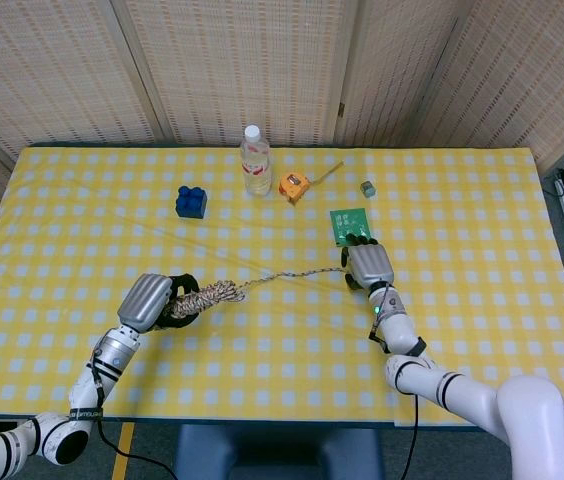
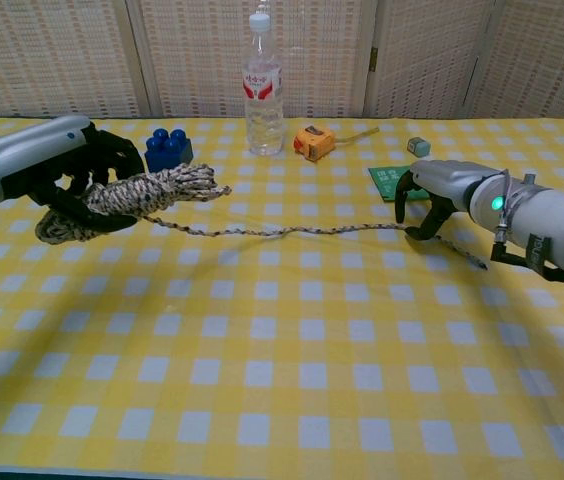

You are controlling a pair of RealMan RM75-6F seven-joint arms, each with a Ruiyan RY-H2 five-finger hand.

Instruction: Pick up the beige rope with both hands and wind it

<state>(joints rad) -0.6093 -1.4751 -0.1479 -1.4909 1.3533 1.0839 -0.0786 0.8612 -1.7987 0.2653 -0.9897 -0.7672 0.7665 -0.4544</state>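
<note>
From the head view, your left hand point(image 1: 148, 300) grips a wound bundle of the rope point(image 1: 207, 294) just above the cloth at the left front of the table point(image 1: 482, 330), and a single loose strand runs right from that bundle, across the checks, to your right hand point(image 1: 369, 266). That hand sits over the far part of the strand, just in front of the green board point(image 1: 349, 226), but from above its back hides the fingers, so you cannot tell here whether it has the rope. The bottle point(image 1: 255, 160), blue block point(image 1: 191, 201) and tape measure point(image 1: 294, 187) stand well apart at the back, out of your way. From the chest view, the left hand point(image 2: 57, 170) is plainly clenched on the coils point(image 2: 147, 190), held off the table. The right hand point(image 2: 430, 195) has its fingers curled down around the strand, and a short tail point(image 2: 462, 254) trails past it toward the right; whether the fingers actually pinch the rope or only cage it is too fine to tell. By the look of it, most of the winding is done: what is left for you is to secure that strand and lay the remaining straight length onto the bundle.
</note>
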